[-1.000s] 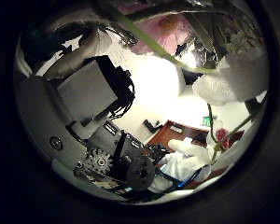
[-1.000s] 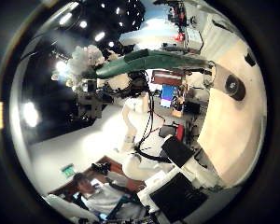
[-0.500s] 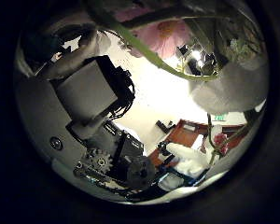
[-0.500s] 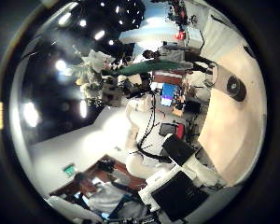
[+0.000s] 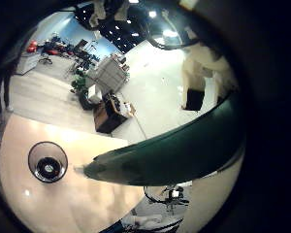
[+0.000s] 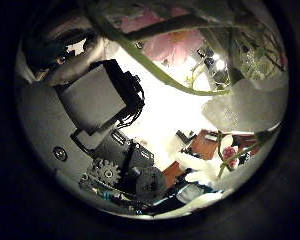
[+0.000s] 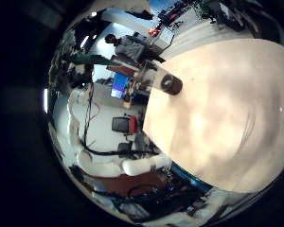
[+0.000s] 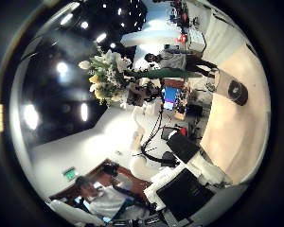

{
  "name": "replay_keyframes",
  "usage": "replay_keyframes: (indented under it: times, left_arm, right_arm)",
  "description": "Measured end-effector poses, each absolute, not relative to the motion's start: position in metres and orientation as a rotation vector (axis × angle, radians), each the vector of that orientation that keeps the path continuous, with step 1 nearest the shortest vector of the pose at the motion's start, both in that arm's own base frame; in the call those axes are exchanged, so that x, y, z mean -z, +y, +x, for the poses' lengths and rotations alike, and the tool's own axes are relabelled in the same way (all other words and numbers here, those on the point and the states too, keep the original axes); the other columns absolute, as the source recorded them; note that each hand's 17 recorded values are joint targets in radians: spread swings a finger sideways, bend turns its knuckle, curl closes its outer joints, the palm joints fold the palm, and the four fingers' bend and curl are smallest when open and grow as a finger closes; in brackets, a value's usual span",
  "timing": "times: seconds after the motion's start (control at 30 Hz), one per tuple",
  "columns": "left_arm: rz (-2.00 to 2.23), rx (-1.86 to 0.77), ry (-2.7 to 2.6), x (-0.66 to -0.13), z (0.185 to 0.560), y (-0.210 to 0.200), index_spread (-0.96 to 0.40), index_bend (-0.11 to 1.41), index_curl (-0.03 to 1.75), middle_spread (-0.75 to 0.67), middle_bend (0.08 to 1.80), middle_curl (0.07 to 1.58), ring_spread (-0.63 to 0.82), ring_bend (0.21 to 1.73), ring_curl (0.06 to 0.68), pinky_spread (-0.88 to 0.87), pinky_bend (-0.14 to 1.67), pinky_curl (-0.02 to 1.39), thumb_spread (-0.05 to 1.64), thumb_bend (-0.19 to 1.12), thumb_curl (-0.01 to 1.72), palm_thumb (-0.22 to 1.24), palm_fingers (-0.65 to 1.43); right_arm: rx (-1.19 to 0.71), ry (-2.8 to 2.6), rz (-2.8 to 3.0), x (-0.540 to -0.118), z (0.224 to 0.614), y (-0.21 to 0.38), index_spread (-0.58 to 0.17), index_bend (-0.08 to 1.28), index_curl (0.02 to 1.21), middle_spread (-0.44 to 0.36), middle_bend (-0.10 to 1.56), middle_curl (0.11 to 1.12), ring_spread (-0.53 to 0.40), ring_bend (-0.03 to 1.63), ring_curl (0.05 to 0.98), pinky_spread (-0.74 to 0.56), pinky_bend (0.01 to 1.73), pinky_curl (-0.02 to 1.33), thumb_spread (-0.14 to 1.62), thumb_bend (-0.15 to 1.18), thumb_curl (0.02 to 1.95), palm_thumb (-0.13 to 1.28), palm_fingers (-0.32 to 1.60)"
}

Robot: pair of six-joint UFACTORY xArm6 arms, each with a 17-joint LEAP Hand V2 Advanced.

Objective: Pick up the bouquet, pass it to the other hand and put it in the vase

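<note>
A: Where's the bouquet (image 8: 109,74)?
B: In the air, well above the vase (image 5: 48,161), stem wrap (image 5: 175,146) across the left hand's palm, so the left hand seems to be pinching it. Can't confirm the fingers.
A: Right hand?
B: Clear of it, state unknown. Counter (image 7: 227,113) bare round the vase, edge close by.

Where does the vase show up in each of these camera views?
Left little finger side: vase on the table, beside the bouquet's wrapped end.
Left thumb side: not in it.
Right little finger side: vase near the table's edge.
Right thumb side: vase on the table.
Shared landmark: the table.
</note>
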State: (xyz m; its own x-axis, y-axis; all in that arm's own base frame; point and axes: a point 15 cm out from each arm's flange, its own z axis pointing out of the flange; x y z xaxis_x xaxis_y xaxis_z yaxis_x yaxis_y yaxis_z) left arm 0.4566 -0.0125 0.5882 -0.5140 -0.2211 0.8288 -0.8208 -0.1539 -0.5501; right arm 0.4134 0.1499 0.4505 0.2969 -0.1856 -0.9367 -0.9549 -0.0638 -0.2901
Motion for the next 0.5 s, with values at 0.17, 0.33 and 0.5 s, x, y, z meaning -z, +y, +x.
replay_keyframes:
  times: [0.17,0.33,0.5]
  left_arm:
    - [1.217,-1.709,-1.641,-0.574,0.463,0.004,-0.71,0.74,1.23,-0.54,1.09,1.06,-0.39,1.46,0.591,-0.46,1.42,0.67,1.19,0.05,0.88,0.93,1.07]
    - [1.241,-1.694,-1.638,-0.561,0.468,0.013,-0.71,0.74,1.24,-0.54,1.09,1.06,-0.39,1.46,0.592,-0.47,1.41,0.69,1.2,0.05,0.89,0.93,1.07]
    - [1.261,-1.686,-1.633,-0.551,0.473,0.021,-0.71,0.74,1.25,-0.54,1.08,1.06,-0.39,1.46,0.594,-0.47,1.4,0.7,1.2,0.04,0.9,0.93,1.07]
  right_arm:
    - [-0.91,1.108,-1.498,-0.449,0.414,0.148,-0.388,0.15,0.26,0.075,0.24,0.34,0.199,0.58,0.227,0.45,0.6,0.33,0.97,-0.02,0.52,0.79,0.09]
    - [-0.913,1.11,-1.497,-0.448,0.413,0.148,-0.387,0.15,0.26,0.067,0.24,0.34,0.197,0.58,0.226,0.45,0.59,0.32,0.98,-0.02,0.52,0.79,0.09]
    - [-0.914,1.11,-1.496,-0.447,0.414,0.148,-0.386,0.15,0.26,0.064,0.24,0.34,0.197,0.57,0.224,0.45,0.59,0.31,0.98,-0.02,0.52,0.79,0.1]
